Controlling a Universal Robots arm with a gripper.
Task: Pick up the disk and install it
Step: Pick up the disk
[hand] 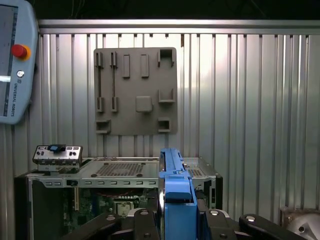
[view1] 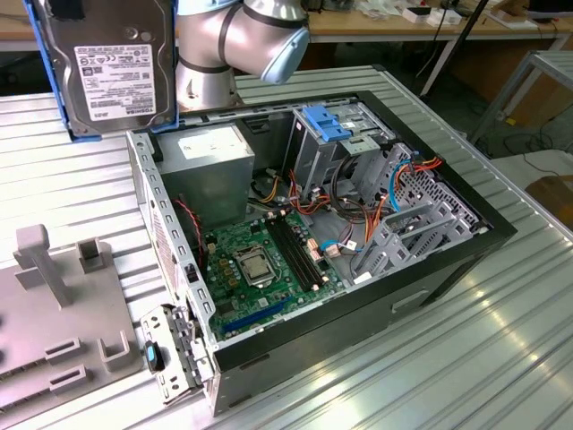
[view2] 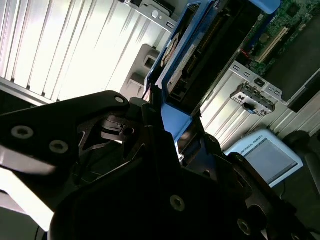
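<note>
The work surface was a ribbed metal table (view1: 466, 358) with an open black computer case (view1: 358, 313) lying on its side, interior exposed. Inside the case were a green motherboard (view1: 260, 260), a grey power supply (view1: 210, 152) and a metal drive cage topped with a blue latch piece (view1: 327, 121). The disk (view1: 112, 63) was not in the case. It was held upright in the air, off the case's power-supply corner toward the exterior view's left, with its labelled face turned to the exterior camera and its blue carrier frame visible along the edges. In the first wrist view the gripper (hand: 177, 220) was clamped on the disk (hand: 177, 200), one black finger on each side of the blue frame. The second wrist view showed the same grip (view2: 170, 130) on the frame of the disk (view2: 220, 50). The silver arm (view1: 242, 40) stood behind the case. A grey fixture plate (view1: 63, 313) lay beside the case on the table, and a teach pendant (hand: 15, 65) rested off to one side of the plate.
</note>
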